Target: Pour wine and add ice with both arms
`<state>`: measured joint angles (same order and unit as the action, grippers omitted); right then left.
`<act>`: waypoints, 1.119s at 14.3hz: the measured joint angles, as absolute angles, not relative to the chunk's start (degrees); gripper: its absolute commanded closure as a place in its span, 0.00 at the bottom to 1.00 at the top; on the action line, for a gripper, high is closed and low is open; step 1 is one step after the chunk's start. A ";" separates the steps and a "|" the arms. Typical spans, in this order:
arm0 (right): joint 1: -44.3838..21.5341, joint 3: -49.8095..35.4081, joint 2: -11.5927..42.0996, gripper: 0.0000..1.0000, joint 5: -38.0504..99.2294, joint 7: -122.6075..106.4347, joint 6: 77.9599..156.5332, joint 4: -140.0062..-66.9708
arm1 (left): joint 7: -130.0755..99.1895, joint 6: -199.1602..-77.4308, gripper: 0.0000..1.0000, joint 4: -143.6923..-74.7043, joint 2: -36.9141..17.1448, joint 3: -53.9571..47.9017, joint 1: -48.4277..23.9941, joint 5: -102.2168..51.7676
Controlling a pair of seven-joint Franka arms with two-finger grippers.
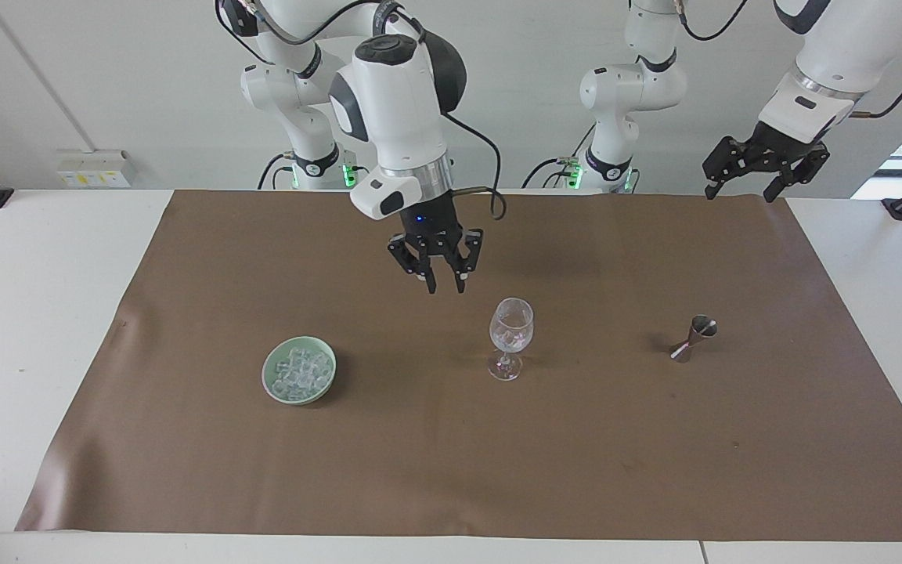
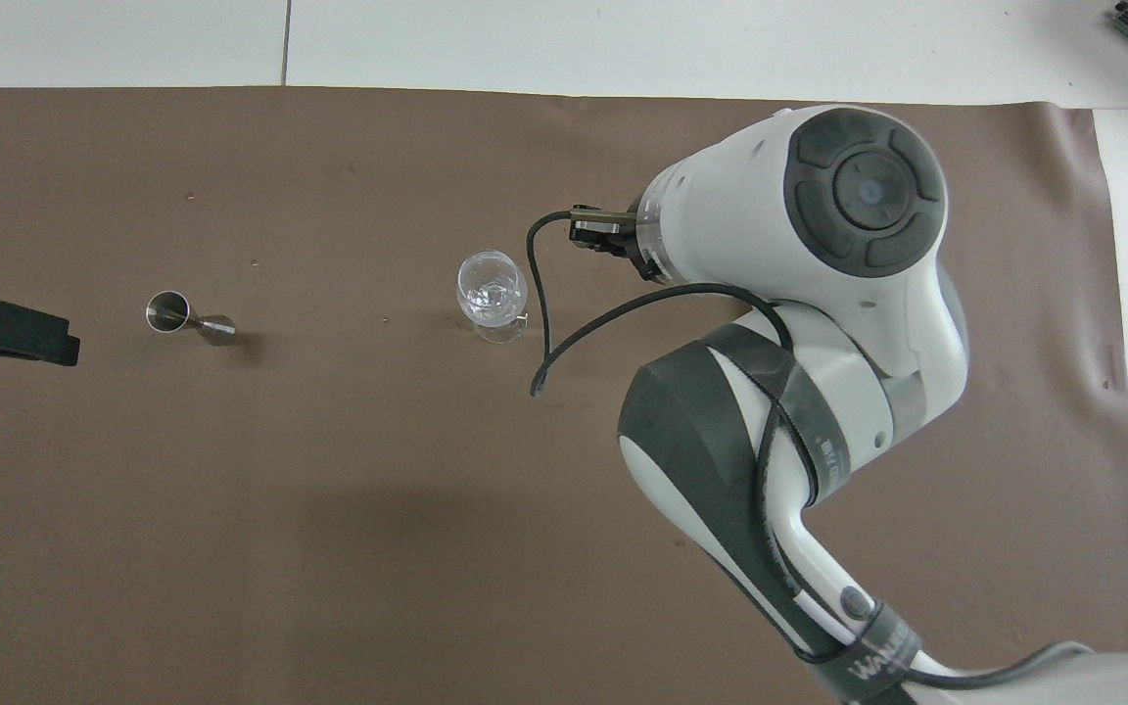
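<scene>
Two views cover one white table [image 1: 36, 313] spread with a brown mat [image 1: 420, 462]. Toward the right arm's end of the mat sits a shallow pale green ceramic bowl [image 1: 267, 380], and the ice [image 1: 300, 370], a heap of small clear chunks, lies inside it. Only the facing view shows this bowl; from overhead the right arm's white wrist housing covers that spot.

Next comes the right gripper [image 1: 445, 287], black and two-fingered, pointing down at a slant above bare mat on the bowl's side of the glass. Its fingertips stand a little apart with nothing between them. The overhead view shows black parts of this gripper at the edge of the wrist, beside a cable plug and a loop of black cable.

A clear stemmed wine glass [image 1: 510, 337] stands upright near the middle of the mat, free of both grippers. Looking down into it, the overhead view [image 2: 492, 292] shows clear glassy pieces in its bowl, which the facing view barely hints at.

Toward the left arm's end stands a small steel hourglass-shaped jigger [image 1: 694, 337], upright; its open mouth points up.

Last, the left gripper [image 1: 739, 194] waits high over the left arm's end of the table, jaws spread wide and empty. Overhead, only a black part of it [image 2: 11, 331] enters at the frame's edge.
</scene>
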<state>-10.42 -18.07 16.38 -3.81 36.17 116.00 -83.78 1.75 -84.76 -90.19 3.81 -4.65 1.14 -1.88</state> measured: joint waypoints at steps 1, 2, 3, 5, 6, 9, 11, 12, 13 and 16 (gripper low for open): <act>-9.09 -18.07 15.89 0.54 -3.81 34.10 114.40 -83.76 | 1.75 -84.76 0.00 -90.19 3.81 -4.65 1.14 -1.88; -7.76 -18.08 15.09 0.53 -3.77 32.17 112.74 -83.74 | 1.75 -84.76 0.00 -90.19 3.81 -4.65 1.14 -1.88; -6.70 -18.08 14.19 0.50 -3.54 30.91 111.46 -83.73 | 1.75 -84.76 0.00 -90.19 3.81 -4.65 1.14 -1.88; -5.30 -18.08 12.25 0.50 -2.78 29.93 109.21 -83.74 | 1.75 -84.76 0.00 -90.19 3.81 -4.65 1.14 -1.88; -4.76 -18.08 11.34 0.50 -2.68 29.53 107.68 -83.76 | 1.75 -84.76 0.00 -90.19 3.81 -4.65 1.14 -1.88; -2.41 -18.07 9.00 0.48 -2.64 25.46 102.48 -83.81 | 1.75 -84.76 0.00 -90.19 3.81 -4.65 1.14 -1.88; 0.78 -18.01 7.30 0.46 -2.64 20.29 98.24 -83.86 | 1.75 -84.76 0.00 -90.19 3.81 -4.65 1.14 -1.88; 2.95 -17.96 6.31 0.44 -2.64 16.88 95.88 -83.86 | 1.75 -84.76 0.00 -90.19 3.81 -4.65 1.14 -1.88; 5.30 -17.91 5.24 0.42 -2.62 13.14 93.47 -83.87 | 1.75 -84.76 0.00 -90.19 3.81 -4.65 1.14 -1.88; 11.23 -17.04 2.01 0.26 -2.55 4.09 85.61 -83.89 | 1.75 -84.76 0.00 -90.19 3.81 -4.65 1.14 -1.88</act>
